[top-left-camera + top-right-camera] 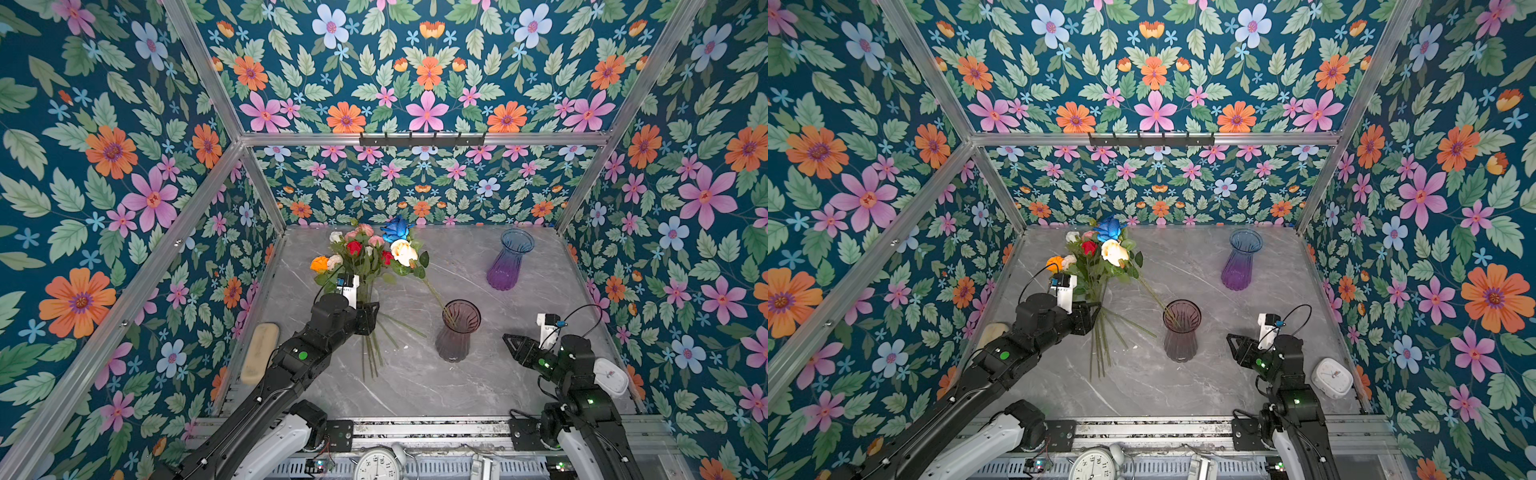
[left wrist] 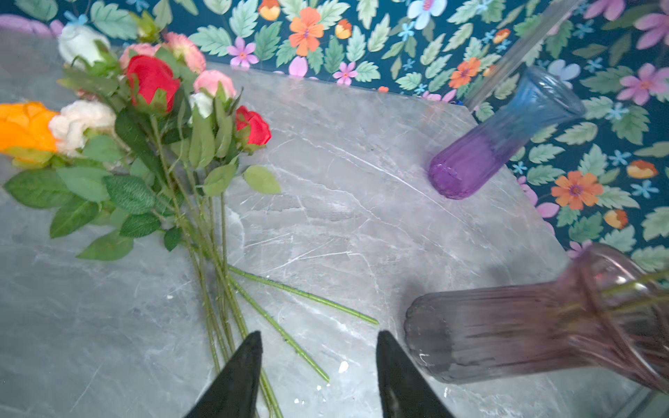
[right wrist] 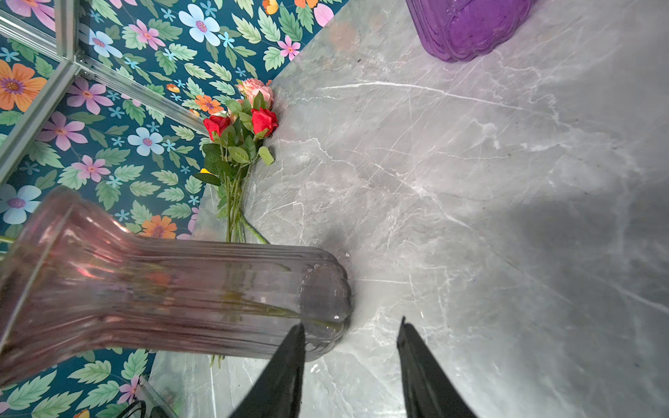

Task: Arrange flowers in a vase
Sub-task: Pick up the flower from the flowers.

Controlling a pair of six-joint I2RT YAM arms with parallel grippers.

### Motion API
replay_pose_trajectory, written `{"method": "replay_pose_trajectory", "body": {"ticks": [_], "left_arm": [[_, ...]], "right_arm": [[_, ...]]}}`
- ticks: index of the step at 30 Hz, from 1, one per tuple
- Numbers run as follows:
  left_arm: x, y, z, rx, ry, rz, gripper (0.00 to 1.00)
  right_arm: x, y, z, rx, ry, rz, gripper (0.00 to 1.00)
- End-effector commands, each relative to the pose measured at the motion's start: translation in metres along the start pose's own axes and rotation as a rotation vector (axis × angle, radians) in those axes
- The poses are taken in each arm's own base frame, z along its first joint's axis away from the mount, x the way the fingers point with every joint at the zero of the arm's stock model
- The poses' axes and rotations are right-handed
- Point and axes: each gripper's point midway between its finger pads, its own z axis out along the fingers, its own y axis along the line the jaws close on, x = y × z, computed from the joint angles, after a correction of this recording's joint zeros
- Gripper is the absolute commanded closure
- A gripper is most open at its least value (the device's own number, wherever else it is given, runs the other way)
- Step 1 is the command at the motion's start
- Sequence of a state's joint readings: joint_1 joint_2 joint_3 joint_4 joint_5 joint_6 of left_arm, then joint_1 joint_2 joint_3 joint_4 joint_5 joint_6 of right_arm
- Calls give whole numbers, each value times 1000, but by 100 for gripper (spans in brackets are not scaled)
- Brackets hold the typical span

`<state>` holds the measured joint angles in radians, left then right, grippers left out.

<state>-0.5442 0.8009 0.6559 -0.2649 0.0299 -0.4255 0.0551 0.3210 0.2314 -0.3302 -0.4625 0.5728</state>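
Note:
A bunch of flowers (image 1: 361, 253) lies on the grey marble table (image 1: 436, 395), heads toward the back, stems (image 2: 217, 275) fanned toward the front. My left gripper (image 1: 371, 318) hovers open over those stems, and in its wrist view it (image 2: 318, 336) holds nothing. To its right stands a mauve glass vase (image 1: 457, 332) with two stems in it. They lean left toward a white-peach rose (image 1: 404, 251) and a blue rose (image 1: 395, 228). My right gripper (image 1: 509, 340) is open and empty to the right of that vase, both fingertips well clear of it (image 3: 325, 289).
A blue-to-purple vase (image 1: 509, 259) stands empty at the back right. A beige pad (image 1: 259, 353) lies along the left wall. A small white clock (image 1: 611, 376) sits by the right wall behind my right arm. An alarm clock (image 1: 378, 463) sits beyond the front rail.

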Motion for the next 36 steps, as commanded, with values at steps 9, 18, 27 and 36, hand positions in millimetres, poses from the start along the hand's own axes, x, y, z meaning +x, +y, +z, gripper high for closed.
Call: {"method": "replay_pose_trajectory", "body": {"ticks": [9, 18, 27, 36], "left_arm": [[15, 32, 57, 8, -37, -199, 35], [15, 57, 101, -27, 10, -241, 50], [-14, 108, 128, -117, 6, -299, 70], [-16, 112, 133, -41, 33, -357, 72]], "right_arm": [[-7, 9, 5, -35, 8, -14, 57], [-7, 11, 1, -44, -12, -23, 57], [-9, 11, -8, -46, -65, -37, 56], [4, 19, -29, -59, -50, -30, 68]]}}
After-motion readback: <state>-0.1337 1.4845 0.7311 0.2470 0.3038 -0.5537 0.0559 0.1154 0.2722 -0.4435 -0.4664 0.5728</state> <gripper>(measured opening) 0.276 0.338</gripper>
